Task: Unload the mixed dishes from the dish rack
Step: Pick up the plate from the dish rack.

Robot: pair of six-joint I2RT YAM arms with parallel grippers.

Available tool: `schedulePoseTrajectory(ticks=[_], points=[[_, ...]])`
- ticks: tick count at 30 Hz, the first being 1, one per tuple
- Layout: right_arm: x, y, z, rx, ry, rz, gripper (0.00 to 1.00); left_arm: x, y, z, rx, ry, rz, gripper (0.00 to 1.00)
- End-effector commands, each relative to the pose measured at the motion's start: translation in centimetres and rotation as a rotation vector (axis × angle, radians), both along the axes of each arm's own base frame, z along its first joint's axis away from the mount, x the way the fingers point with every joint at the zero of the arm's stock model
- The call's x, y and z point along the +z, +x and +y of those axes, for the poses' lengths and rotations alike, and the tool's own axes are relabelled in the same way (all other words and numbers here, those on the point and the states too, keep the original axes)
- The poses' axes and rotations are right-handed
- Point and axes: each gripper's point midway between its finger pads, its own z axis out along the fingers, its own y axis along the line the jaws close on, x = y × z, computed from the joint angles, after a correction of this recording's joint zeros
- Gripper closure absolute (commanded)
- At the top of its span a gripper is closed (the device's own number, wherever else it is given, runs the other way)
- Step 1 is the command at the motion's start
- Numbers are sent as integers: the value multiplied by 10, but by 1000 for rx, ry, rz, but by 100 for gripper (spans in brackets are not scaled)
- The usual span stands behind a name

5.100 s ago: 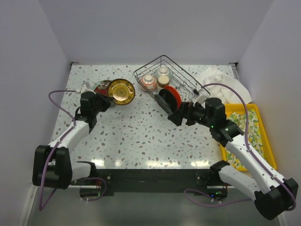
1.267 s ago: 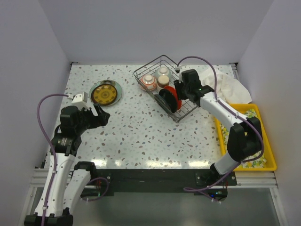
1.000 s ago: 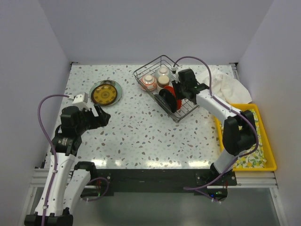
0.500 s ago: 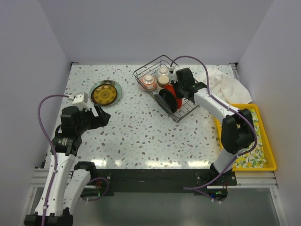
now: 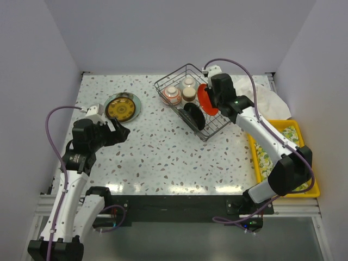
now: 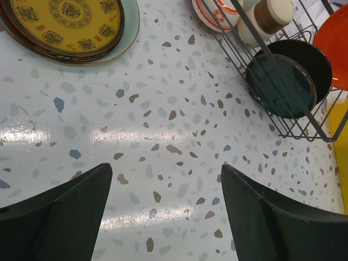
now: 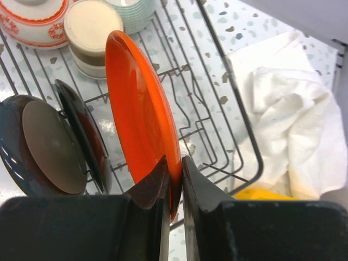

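The dish rack (image 5: 218, 117) (image 7: 217, 136) stands at the back right of the table. My right gripper (image 5: 210, 103) (image 7: 175, 179) is shut on the rim of an orange-red plate (image 5: 205, 98) (image 7: 138, 103), held on edge above the rack. Two dark plates (image 5: 194, 115) (image 7: 38, 147) stand in the dividers beside it. A red-patterned bowl (image 5: 172, 95) (image 7: 32, 16), a cream and brown cup (image 5: 188, 93) (image 7: 92, 32) and a pale green bowl (image 7: 133, 11) sit at the rack's far end. My left gripper (image 5: 120, 133) (image 6: 166, 201) hangs open over bare table.
A stack of plates (image 5: 122, 107) (image 6: 65, 22), a yellow patterned one on top, lies at the back left. The white cloth (image 5: 261, 98) (image 7: 283, 119) lies right of the rack. A yellow tray (image 5: 283, 157) runs along the right edge.
My right gripper has shut on the orange-red plate and raised it out of its slot, towards the back. The left arm has shifted slightly forward.
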Motion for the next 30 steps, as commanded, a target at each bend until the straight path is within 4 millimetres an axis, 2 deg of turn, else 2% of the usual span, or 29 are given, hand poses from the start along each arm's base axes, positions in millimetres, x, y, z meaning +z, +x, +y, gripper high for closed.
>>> schedulePoseTrajectory(ticks=[1, 6, 9, 10, 11, 19, 21, 23, 24, 25, 30], points=[[57, -11, -27, -91, -14, -145, 100, 23, 12, -17, -55, -67, -77, 13], [80, -29, -26, -73, 82, -188, 100, 32, 21, -31, -110, -106, -103, 13], [91, -42, -11, -2, 194, -195, 100, 38, 25, -39, -137, -132, -116, 13], [89, -47, 2, 44, 258, -175, 100, 41, 28, -42, -145, -139, -128, 13], [95, -54, 7, 79, 294, -181, 100, 44, 28, -45, -148, -154, -131, 13], [80, -87, 58, 237, 603, -54, 100, 66, 31, -78, -206, -213, -211, 14], [72, -97, 71, 268, 694, 0, 100, 67, 30, -85, -215, -224, -213, 14], [75, -101, 82, 301, 764, 11, 100, 68, 30, -95, -229, -233, -215, 14], [69, -108, 90, 315, 815, 58, 100, 68, 30, -99, -234, -235, -213, 14], [73, -109, 96, 340, 855, 55, 100, 68, 31, -104, -242, -239, -213, 14], [63, -119, 112, 364, 994, 133, 100, 63, 25, -134, -289, -252, -199, 15]])
